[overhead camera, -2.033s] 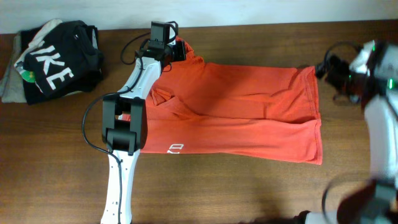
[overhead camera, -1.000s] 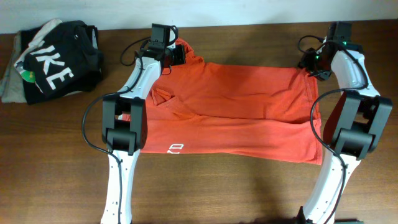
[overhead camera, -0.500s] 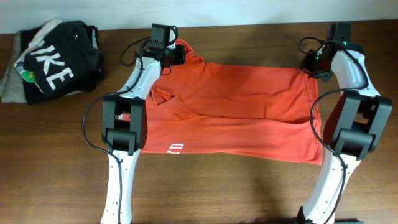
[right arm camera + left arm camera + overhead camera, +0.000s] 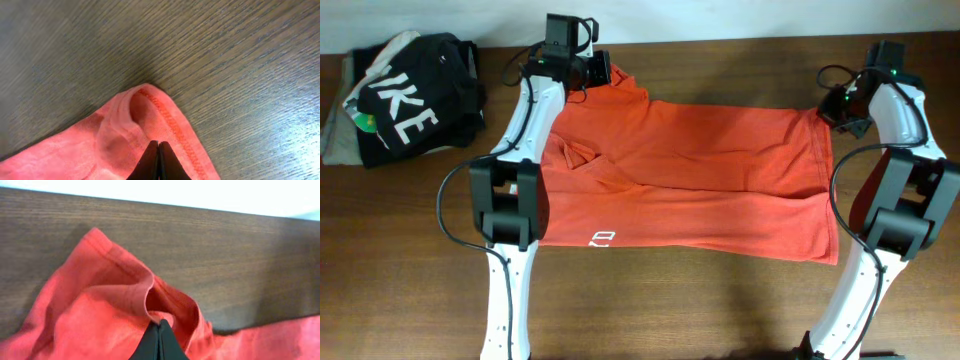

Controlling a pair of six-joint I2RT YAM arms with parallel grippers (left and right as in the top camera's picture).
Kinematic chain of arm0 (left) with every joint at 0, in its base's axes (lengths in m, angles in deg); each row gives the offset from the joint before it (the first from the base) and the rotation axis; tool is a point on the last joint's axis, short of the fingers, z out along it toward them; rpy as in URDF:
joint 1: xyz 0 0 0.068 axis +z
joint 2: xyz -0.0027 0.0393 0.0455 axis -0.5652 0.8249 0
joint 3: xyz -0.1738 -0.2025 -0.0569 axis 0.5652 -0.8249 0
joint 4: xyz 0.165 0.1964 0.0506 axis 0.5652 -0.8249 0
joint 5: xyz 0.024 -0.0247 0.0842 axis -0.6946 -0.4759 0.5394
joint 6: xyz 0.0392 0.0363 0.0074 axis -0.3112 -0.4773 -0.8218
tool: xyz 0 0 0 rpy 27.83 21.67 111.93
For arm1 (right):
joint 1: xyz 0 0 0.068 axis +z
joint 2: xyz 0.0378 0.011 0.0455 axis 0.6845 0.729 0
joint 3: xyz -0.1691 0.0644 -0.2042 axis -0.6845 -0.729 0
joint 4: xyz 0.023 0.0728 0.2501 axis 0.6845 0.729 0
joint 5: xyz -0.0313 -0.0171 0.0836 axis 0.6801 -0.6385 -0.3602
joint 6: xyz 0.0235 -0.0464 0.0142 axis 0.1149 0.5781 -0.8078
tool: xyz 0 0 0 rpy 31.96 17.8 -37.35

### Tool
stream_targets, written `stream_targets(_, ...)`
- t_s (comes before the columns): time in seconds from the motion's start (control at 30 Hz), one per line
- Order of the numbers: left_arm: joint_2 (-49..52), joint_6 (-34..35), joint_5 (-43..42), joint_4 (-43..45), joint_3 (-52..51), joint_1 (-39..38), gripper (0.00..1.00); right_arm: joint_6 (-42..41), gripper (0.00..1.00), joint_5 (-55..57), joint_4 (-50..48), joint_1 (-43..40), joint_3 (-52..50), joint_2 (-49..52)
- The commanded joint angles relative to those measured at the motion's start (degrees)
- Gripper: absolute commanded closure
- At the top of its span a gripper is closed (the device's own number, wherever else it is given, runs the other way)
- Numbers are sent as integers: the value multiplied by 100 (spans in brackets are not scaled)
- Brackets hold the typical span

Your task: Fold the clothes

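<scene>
The clothes, a red-orange T-shirt, lie spread across the middle of the table, with a small white logo near the front left edge. My left gripper is shut on the shirt's far left corner; in the left wrist view its black fingertips pinch a raised fold of red cloth. My right gripper is shut on the far right corner; in the right wrist view its tips are over the cloth beside the stitched hem.
A black garment with big white letters lies bunched at the far left on a grey-beige garment. The brown wooden table ends at a white edge along the back. Both arm bases stand at the front.
The right gripper has shut on the shirt's far right corner. The left gripper has moved up a little, and the right one has come down.
</scene>
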Motion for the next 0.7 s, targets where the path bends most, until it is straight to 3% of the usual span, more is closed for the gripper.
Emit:
stream_targets(0.0, -553, -70, -96, -236, 114, 68, 99, -20, 96, -227, 120, 11, 173, -555)
stream_targets(0.07, -564, -70, -96, -437, 114, 90, 100, 20, 96, -374, 227, 11, 173, -568)
stream_targets(0.1, -564, -70, -96, -518, 114, 96, 100, 131, 84, -498, 227, 11, 173, -566)
stream_targets(0.13, -564, -70, -96, -590, 114, 120, 99, 173, 48, -525, 223, 13, 173, -560)
stream_targets(0.17, -564, -70, -96, -629, 114, 131, 100, 251, 34, -522, 192, 11, 173, -540)
stream_targets(0.2, -562, -70, -96, -651, 114, 131, 99, 278, 30, -522, 160, 11, 170, -525)
stream_targets(0.33, -562, -72, -81, -667, 114, 133, 99, 273, 33, -551, -131, 37, 170, -260)
stream_targets(0.43, -562, -133, -35, -684, 111, 131, 99, 273, 46, -566, -304, 116, 170, -184)
stream_targets(0.67, -562, -133, -31, -691, 111, 131, 99, 269, 45, -31, -310, 271, 170, 74)
